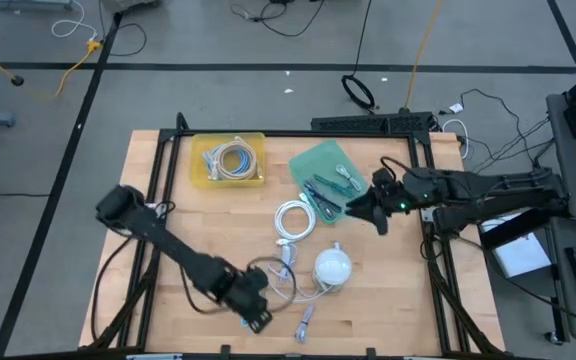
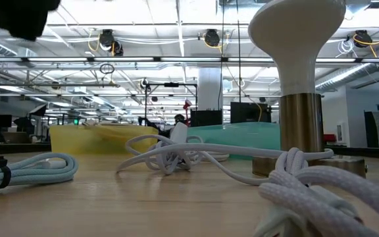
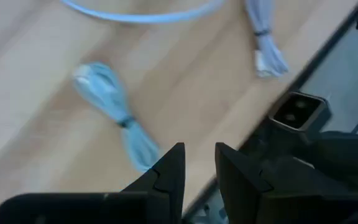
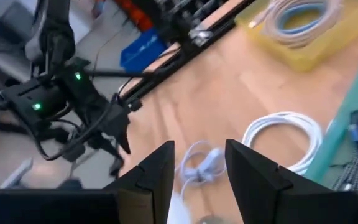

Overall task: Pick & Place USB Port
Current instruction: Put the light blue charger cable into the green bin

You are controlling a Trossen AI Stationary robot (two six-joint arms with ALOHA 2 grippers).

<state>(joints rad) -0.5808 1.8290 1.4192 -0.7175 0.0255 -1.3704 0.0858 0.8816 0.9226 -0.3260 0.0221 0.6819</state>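
Note:
A white domed object (image 1: pixel 333 266) on a brass-coloured base (image 2: pixel 299 131) stands near the table's middle, with pale cords (image 1: pixel 284 268) lying around it. A light blue bundled cable (image 1: pixel 304 320) lies on the wood near the near edge; the left wrist view also shows this bundle (image 3: pixel 114 106). My left gripper (image 1: pixel 255 308) hovers near the near edge, just right of that bundle, open by a narrow gap (image 3: pixel 199 168) and empty. My right gripper (image 1: pixel 365 211) is open (image 4: pixel 197 163) and empty, beside the green tray (image 1: pixel 320 160).
A yellow tray (image 1: pixel 230 160) holds a coiled cable at the far left. The green tray holds dark and blue cables. A white coiled cable (image 1: pixel 294 220) lies between the trays and the domed object. Black frame rails (image 1: pixel 438 260) run along the table's sides.

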